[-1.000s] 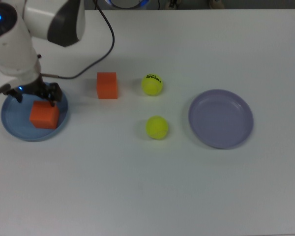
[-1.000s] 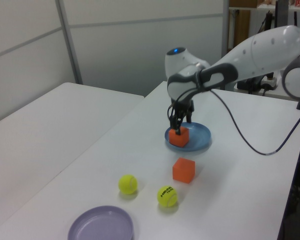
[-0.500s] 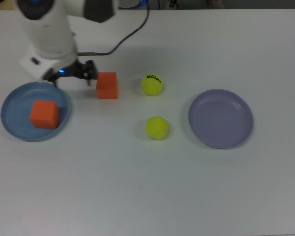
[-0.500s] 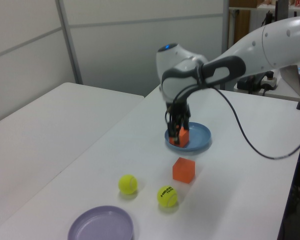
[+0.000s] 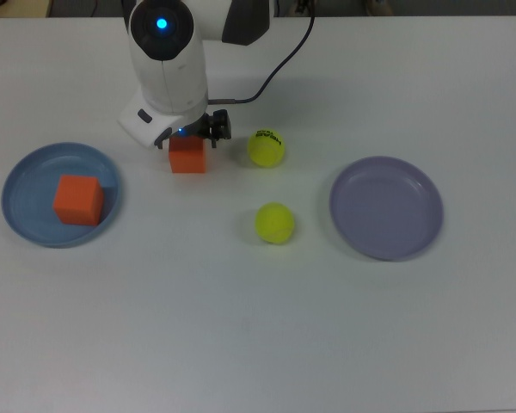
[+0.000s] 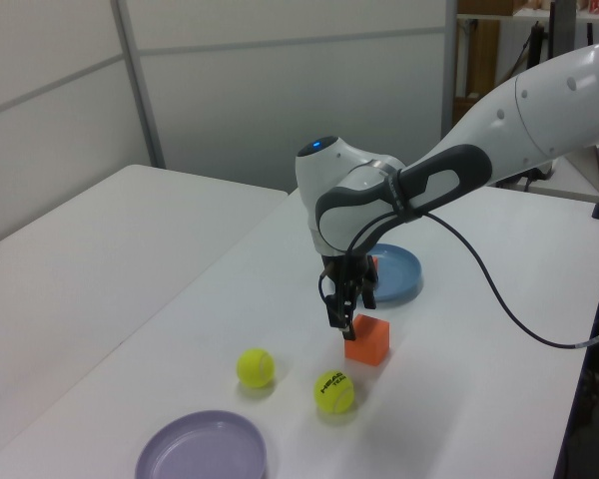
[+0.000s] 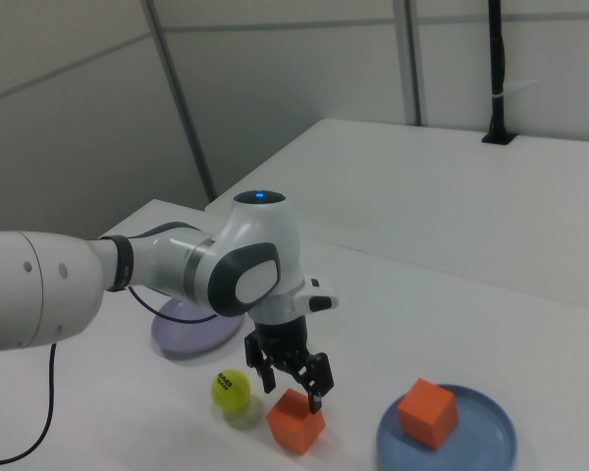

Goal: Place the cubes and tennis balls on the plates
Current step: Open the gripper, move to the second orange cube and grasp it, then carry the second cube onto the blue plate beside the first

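Note:
One orange cube (image 5: 77, 200) lies on the blue plate (image 5: 26, 224) at the top view's left. The second orange cube (image 5: 187, 158) rests on the table, and my gripper (image 5: 189, 137) hangs open just above it, fingers spread to either side, as the right view shows with the gripper (image 7: 293, 385) over that cube (image 7: 296, 424). A tennis ball with black lettering (image 5: 266, 148) sits right of this cube, and a plain tennis ball (image 5: 275, 223) lies nearer the middle. The lavender plate (image 5: 385, 206) on the top view's right holds nothing.
The arm's white body (image 5: 168, 52) and its black cable (image 5: 279, 64) reach in from the top view's upper edge. In the left view, a second white table (image 6: 70, 269) stands alongside, with grey wall panels behind it.
The gripper has left the blue plate, with one cube resting there, and moved to the top view's right until it hangs over the second cube.

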`<move>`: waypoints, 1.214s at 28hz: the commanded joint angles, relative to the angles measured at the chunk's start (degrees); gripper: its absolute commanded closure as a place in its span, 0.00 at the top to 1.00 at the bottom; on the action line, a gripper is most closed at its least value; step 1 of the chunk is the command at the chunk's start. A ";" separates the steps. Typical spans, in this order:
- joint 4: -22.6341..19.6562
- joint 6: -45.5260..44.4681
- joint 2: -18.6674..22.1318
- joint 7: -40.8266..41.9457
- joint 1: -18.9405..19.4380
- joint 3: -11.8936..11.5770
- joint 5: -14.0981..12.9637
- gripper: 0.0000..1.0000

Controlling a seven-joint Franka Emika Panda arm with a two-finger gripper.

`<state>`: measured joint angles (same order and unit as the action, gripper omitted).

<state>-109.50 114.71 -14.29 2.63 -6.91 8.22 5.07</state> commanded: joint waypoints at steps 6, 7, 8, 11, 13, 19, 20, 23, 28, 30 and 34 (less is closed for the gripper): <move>-4.58 5.00 -0.12 -0.43 0.05 -0.66 -0.24 0.98; -4.67 4.92 -0.21 -0.43 0.05 -0.66 -0.24 0.92; -4.76 4.83 -0.21 -0.43 -0.03 -0.66 -0.24 0.73; -4.93 4.30 -0.03 -0.43 -0.03 -0.66 -0.33 0.41; -4.76 3.78 0.49 -0.43 -0.12 -0.66 -0.32 0.17; -1.34 -3.51 2.86 2.02 -0.65 -1.19 -0.33 0.00; -0.55 -4.92 3.48 3.42 -1.17 -1.19 -0.33 0.00; 5.33 -12.38 4.36 10.80 -4.07 -1.19 -0.50 0.00; 12.46 -15.57 3.22 16.70 -8.55 -1.19 -0.59 0.00; 14.30 -14.95 1.82 17.49 -10.22 -1.19 -0.41 0.00; 19.06 -11.88 -3.71 18.03 -11.98 -1.54 0.37 0.00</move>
<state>-96.37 100.84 -10.91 19.19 -17.50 7.01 5.10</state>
